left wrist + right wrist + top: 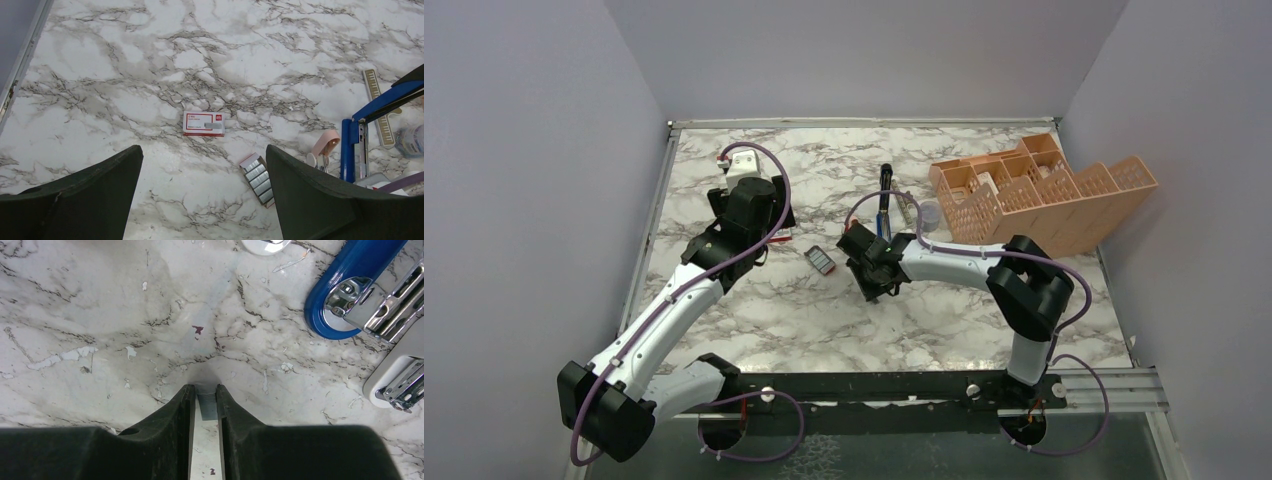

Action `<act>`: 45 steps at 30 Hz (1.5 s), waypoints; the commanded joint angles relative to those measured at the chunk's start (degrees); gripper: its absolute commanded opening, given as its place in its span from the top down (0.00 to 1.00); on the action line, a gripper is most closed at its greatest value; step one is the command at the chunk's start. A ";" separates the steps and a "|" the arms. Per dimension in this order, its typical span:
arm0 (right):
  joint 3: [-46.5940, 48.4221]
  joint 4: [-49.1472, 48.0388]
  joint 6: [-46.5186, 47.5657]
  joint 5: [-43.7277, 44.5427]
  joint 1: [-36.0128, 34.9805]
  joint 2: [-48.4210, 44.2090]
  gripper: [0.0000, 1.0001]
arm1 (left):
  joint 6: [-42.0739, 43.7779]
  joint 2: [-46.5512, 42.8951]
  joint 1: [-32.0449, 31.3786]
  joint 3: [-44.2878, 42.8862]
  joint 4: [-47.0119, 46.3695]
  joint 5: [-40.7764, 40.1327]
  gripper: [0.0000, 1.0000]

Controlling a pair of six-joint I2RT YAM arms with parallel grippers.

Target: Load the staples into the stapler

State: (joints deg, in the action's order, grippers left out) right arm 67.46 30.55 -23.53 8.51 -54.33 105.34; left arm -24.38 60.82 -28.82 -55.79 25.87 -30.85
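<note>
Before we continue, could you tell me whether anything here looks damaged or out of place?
The marble-patterned tabletop shows white chipped patches and a small dark-red fleck ahead of the right hand.

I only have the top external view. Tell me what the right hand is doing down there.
Observer: The right hand is closed on a small grey staple strip, pinched between its fingers.
Operator: Check the stapler for me.
Observer: The stapler lies open close by, with its metal channel exposed.
Operator: Now report the left hand.
Observer: The left hand hangs wide open over the red-and-white box, holding nothing.
</note>
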 commanded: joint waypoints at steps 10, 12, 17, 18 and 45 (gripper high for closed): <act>-0.41 0.39 -1.86 4.25 -0.19 -1.01 0.78 | 0.21 0.05 0.35 0.24 -0.64 0.75 0.07; -0.78 -0.14 -2.54 5.42 0.19 -2.62 0.78 | 0.21 0.09 0.34 0.24 -0.64 0.79 0.07; -1.96 -0.74 -3.57 8.85 2.58 -7.95 0.78 | 0.20 0.37 0.34 0.17 -0.64 0.79 0.07; -2.27 -0.87 -3.62 9.49 3.29 -8.98 0.78 | 0.14 0.41 0.34 0.16 -0.64 0.87 0.07; -15.80 -19.81 -1.05 3.92 19.60 -16.41 0.77 | -0.05 2.02 0.34 -0.02 -0.77 1.14 0.07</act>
State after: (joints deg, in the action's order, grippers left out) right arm 52.90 15.99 -25.45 13.93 -35.14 90.11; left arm -24.36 62.57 -28.82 -55.79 25.85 -30.63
